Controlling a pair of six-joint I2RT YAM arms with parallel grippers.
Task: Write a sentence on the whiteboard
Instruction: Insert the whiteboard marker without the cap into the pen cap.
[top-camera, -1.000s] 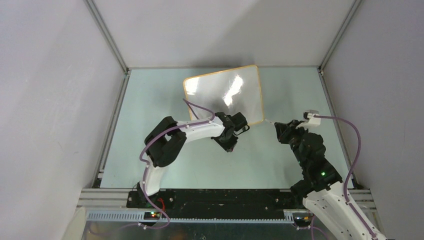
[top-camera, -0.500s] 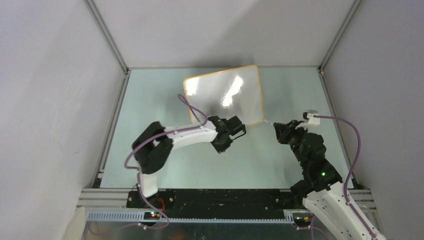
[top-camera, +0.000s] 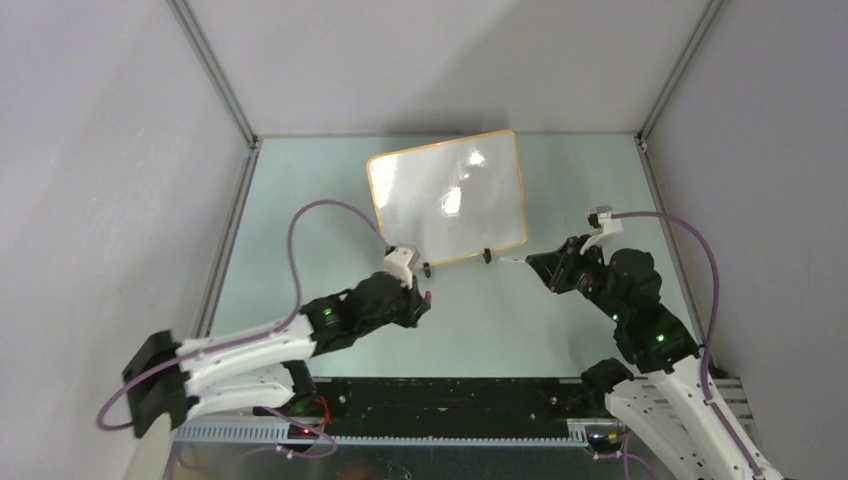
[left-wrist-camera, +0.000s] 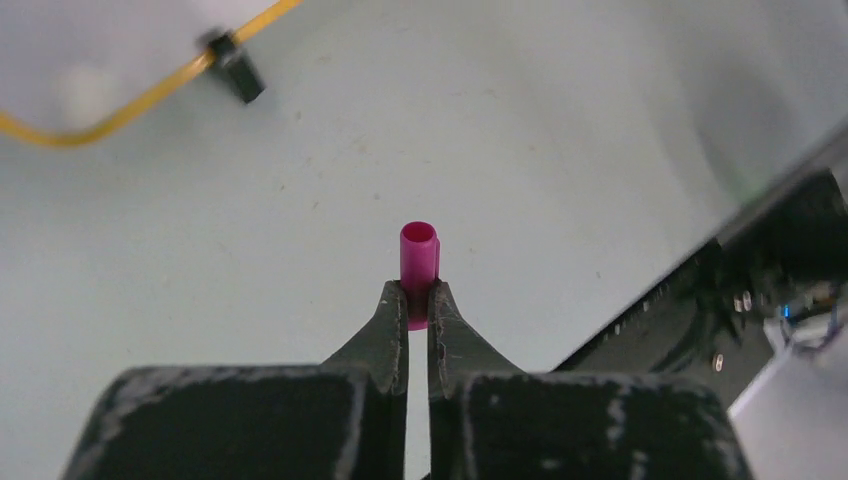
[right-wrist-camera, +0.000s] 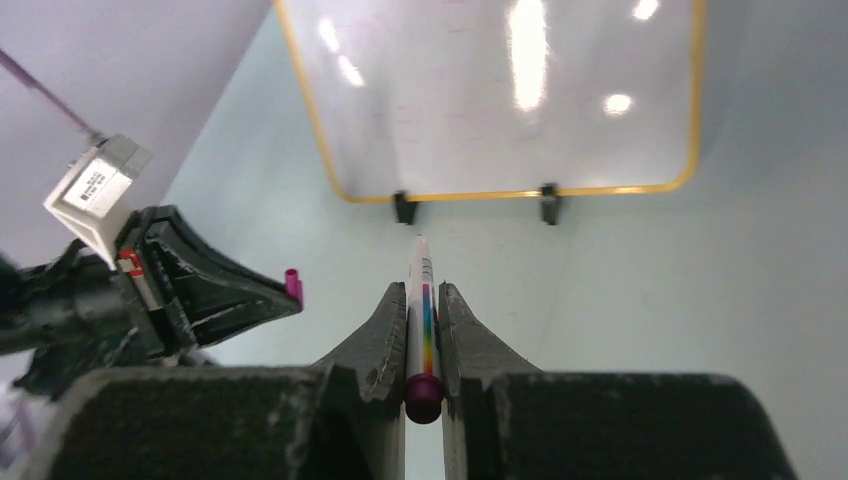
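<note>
Here, one whiteboard sits on the far middle of the pale green table, its long sides turned a little off the table's edges. Whether it lies flat or leans up is not clear from above. It has a thin orange-yellow frame and two black clip feet on its near edge, the left foot and the right foot. Its glossy face carries bright spots of reflected light.

There is one marker and one magenta cap, each in a different gripper. There are two arms, each trailed by a purple cable.

The left gripper hovers low over the table, just near of the board's left foot and apart from it. Its fingers are pressed almost together, pinching the base of the cap, and the cap's open end sticks out past the fingertips. In the left wrist view only one corner of the board and one foot show at the top left.

The right gripper is off the board's near right corner. Its jaws are clamped on the marker, a white barrel with a rainbow stripe and a dark magenta rear end. The marker runs lengthwise between the fingers. Its bare tip pokes forward toward the board's near edge, close to the feet but short of the frame.
</note>
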